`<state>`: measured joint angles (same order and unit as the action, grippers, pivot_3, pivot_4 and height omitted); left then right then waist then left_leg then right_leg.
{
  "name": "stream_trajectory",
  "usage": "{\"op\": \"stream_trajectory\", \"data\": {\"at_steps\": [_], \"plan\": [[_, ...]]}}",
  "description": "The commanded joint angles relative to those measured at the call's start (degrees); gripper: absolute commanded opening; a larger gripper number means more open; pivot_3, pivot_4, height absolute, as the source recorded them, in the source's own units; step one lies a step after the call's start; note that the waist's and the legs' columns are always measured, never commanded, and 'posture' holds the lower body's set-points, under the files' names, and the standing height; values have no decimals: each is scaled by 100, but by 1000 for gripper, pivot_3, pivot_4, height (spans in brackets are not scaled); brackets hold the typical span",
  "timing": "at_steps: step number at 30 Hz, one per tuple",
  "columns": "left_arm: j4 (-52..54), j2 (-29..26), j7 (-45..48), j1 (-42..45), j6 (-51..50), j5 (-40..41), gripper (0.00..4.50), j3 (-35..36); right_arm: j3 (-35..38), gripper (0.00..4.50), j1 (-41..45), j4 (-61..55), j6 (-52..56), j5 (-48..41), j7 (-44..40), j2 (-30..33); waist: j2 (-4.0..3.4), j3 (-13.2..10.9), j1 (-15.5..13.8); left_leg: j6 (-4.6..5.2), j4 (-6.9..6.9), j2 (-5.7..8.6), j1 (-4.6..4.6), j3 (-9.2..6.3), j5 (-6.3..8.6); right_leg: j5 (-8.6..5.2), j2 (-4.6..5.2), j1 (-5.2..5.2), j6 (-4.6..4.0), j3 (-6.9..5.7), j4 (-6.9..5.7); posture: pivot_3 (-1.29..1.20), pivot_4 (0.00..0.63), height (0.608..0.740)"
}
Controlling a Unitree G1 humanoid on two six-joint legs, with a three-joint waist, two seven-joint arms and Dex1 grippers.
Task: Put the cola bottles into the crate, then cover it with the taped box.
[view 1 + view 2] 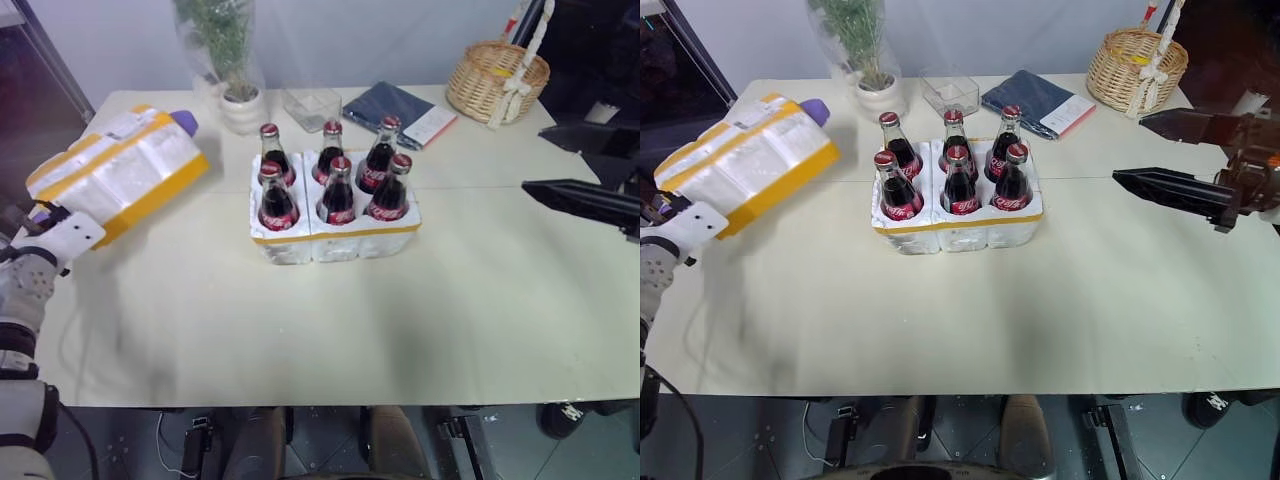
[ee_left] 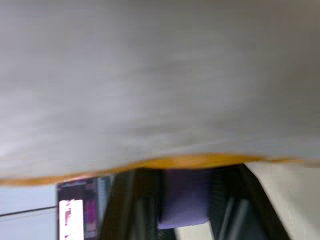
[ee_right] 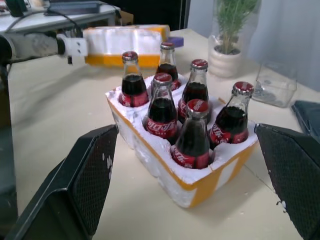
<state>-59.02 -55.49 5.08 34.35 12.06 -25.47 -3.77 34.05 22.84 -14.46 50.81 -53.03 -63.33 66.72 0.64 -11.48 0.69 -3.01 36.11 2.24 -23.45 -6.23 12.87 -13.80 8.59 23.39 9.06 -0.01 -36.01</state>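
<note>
cola bottles [image 1: 337, 180]: all six stand in crate [image 1: 335, 238] | left hand [image 1: 45, 225]: clamped on taped box [image 1: 115, 172] | right hand [image 1: 1150, 153]: spread wide, empty

Six capped cola bottles [image 1: 338, 190] stand upright in the white, yellow-banded crate [image 1: 335, 238] mid-table; the yellow-taped box [image 1: 118, 172] sits tilted, well to its left.
</note>
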Motion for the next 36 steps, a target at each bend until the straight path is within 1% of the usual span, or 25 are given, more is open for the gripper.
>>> {"op": "stream_trajectory", "data": {"at_steps": [1,5,8,11,12,14,17,20,23,26,29,31,33,35,36], "plan": [[197,-230,41,71,100,176,712,142,131,4500,-5,98,66,-48,9,153,0,0,0,0,0,0,0,0,0,0,0,0,0,0,0,0,150,737],[1247,-357,674,188,281,745,712,512,117,4500,-87,256,80,-2,-111,234,6,-3,-27,-1,2,0,-7,-2,0,0,0,4,-1,0,0,0,150,737],[2591,-621,1858,71,315,1563,712,892,44,4500,-198,231,-207,302,-111,251,11,-5,-22,-2,4,0,-11,-4,-1,0,0,5,-1,-1,2,0,150,737],[3435,-819,2586,74,-242,2206,712,1280,60,4500,-279,216,-269,346,-158,218,7,-4,17,-2,0,0,-12,-3,-1,0,0,7,-1,0,4,0,150,737],[3775,-925,2888,122,-376,2358,712,1308,94,4500,-341,192,-284,354,-191,192,7,-5,38,-2,-3,-1,-10,-2,-1,0,0,8,-2,0,4,0,150,737],[4410,-1028,3279,282,-732,2522,712,1275,129,4500,-455,158,-328,366,-212,137,3,-5,51,-1,-7,-5,-7,-1,-1,-1,-4,8,-3,1,2,0,150,737],[5263,-949,3630,602,-1341,2636,712,1063,94,4500,-540,123,-407,361,-140,33,4,-6,24,-1,-2,-4,-7,0,-1,-1,-3,5,-2,0,1,0,150,737],[6095,-877,3942,778,-1705,2404,712,657,52,4500,-548,70,-446,329,-18,-92,5,-6,5,-1,4,0,-7,-1,-1,-2,-2,-2,-1,1,2,0,150,737],[6585,-665,3891,955,-1934,1960,712,262,74,4500,-578,9,-451,268,44,-182,4,-6,10,-1,3,0,-6,-2,-1,-2,-3,-2,0,1,1,0,150,737],[6795,-590,3739,1049,-1825,1020,712,-248,111,4500,-564,-52,-431,217,165,-262,9,-8,22,0,4,-1,-6,-3,-2,-2,-5,-2,-1,1,0,0,150,737],[7048,-346,3689,967,-1911,709,712,-442,197,4500,-512,-82,-378,122,294,-316,6,-7,37,1,1,-1,-5,-1,-1,-2,-5,-1,0,3,1,0,150,737],[7135,-316,3595,824,-1859,318,712,-545,237,4500,-491,-99,-349,55,384,-342,7,-7,21,1,1,-1,-4,-2,-2,-3,-5,-2,1,3,0,0,150,737],[7262,-255,3590,642,-1795,116,712,-615,253,4500,-495,-128,-349,20,444,-348,7,-7,26,1,2,-1,-5,-2,-2,-3,-4,-2,1,3,1,0,150,737],[7465,-81,3555,537,-1882,18,1546,-640,260,4500,-500,-158,-353,-24,494,-361,7,-7,14,1,2,-1,-5,-3,-1,-3,-4,-2,1,3,0,0,150,737],[7539,-20,3557,503,-1904,-43,1830,-641,258,4500,-501,-169,-357,-45,518,-365,8,-8,10,1,3,-1,-5,-3,-2,-3,-5,-2,1,3,-1,0,150,737]]}}
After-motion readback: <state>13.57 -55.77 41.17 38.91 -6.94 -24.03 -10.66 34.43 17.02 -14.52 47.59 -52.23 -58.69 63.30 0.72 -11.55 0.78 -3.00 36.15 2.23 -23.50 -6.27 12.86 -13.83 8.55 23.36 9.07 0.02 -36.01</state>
